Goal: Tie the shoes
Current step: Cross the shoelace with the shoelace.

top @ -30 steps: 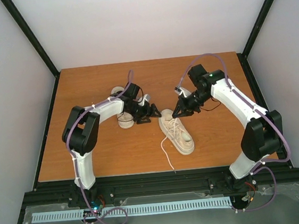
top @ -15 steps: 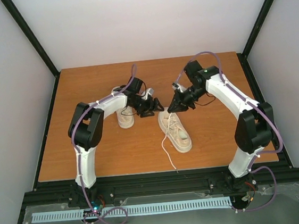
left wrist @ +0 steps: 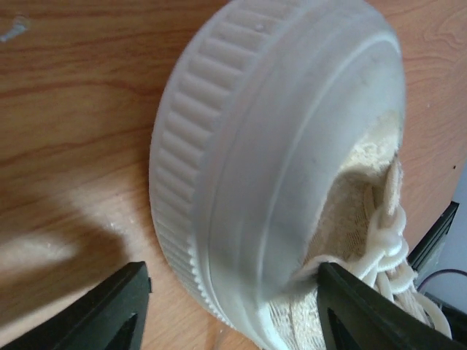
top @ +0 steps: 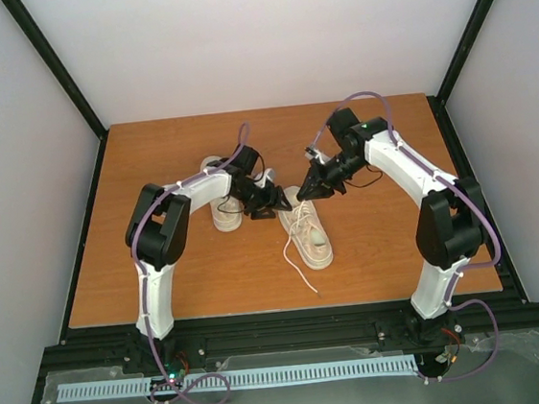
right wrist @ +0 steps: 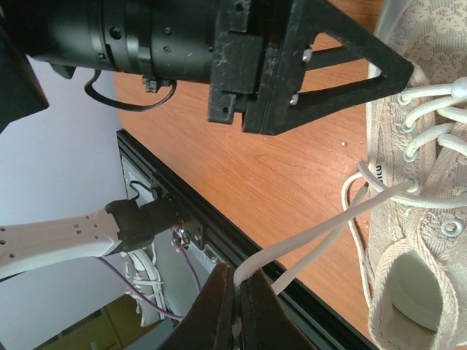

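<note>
A lace-pulling step is judged to be in hand. One thin white lace (right wrist: pixel 321 227) of the centre shoe (top: pixel 310 236) is pinched in the closed right gripper (right wrist: pixel 237 281) at that shoe's 12 o'clock. The left gripper (top: pixel 276 200) is held wide astride the ribbed rubber toe cap (left wrist: pixel 277 109). The second shoe (top: pixel 223 214) lies at 9 o'clock. Next, the held lace would need crossing over the loose lace (top: pixel 301 271), which trails toward 6 o'clock on the wooden bench (top: pixel 161 271). The uppers are woven cream canvas.

Your left gripper (top: pixel 276 202) sat wedged between far shoe (top: pixel 225 218) and near shoe (top: pixel 312 241), right gripper (top: pixel 309 190) close opposite, taut lace (right wrist: pixel 321 227) strung to it, table (top: pixel 207 221) lay open outward.
</note>
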